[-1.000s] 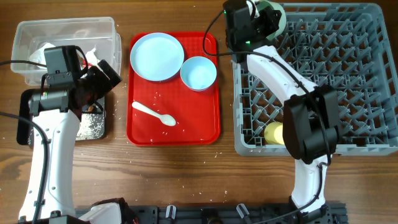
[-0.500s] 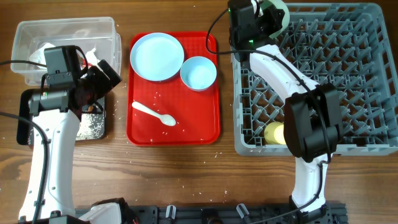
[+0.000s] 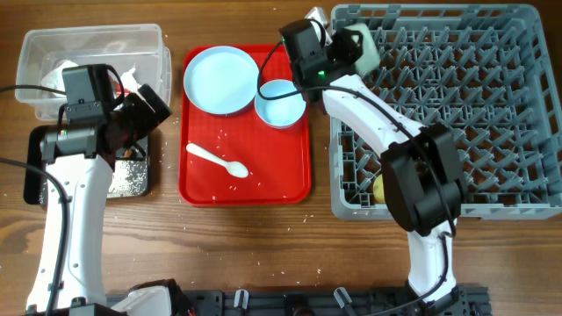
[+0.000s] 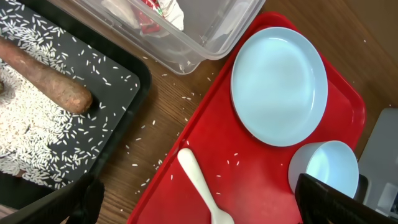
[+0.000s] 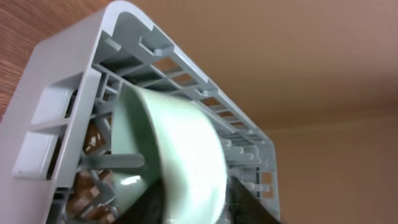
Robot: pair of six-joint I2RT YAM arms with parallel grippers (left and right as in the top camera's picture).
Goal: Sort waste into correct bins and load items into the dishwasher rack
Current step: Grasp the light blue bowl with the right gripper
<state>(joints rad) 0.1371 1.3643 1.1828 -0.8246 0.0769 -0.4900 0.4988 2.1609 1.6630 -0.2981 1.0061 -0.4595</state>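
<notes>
My right gripper (image 3: 345, 48) is letting go of the mint-green bowl (image 3: 365, 49) on its side at the back-left corner of the grey dishwasher rack (image 3: 492, 105). In the right wrist view the bowl (image 5: 180, 155) sits between my dark fingers (image 5: 252, 208) against the rack's wall. My left gripper (image 3: 145, 110) is open and empty, between the black tray (image 3: 132, 180) and the red tray (image 3: 263, 180). The plate (image 3: 221, 80), pale-blue bowl (image 3: 281, 103) and white spoon (image 3: 218, 161) lie on the red tray. The yellow cup (image 3: 384, 187) lies in the rack, partly hidden by my arm.
The clear tub (image 3: 88, 44) at the back left holds crumpled paper (image 3: 66, 72) and a red-and-white wrapper (image 4: 158, 9). The black tray holds the brown carrot-shaped piece (image 4: 43, 74) and rice grains (image 4: 25, 137). Loose grains lie on the wood and on the red tray.
My right gripper has moved left and toward the front with the mint-green bowl, from above the rack's back edge to its back-left corner. The left arm has not moved.
</notes>
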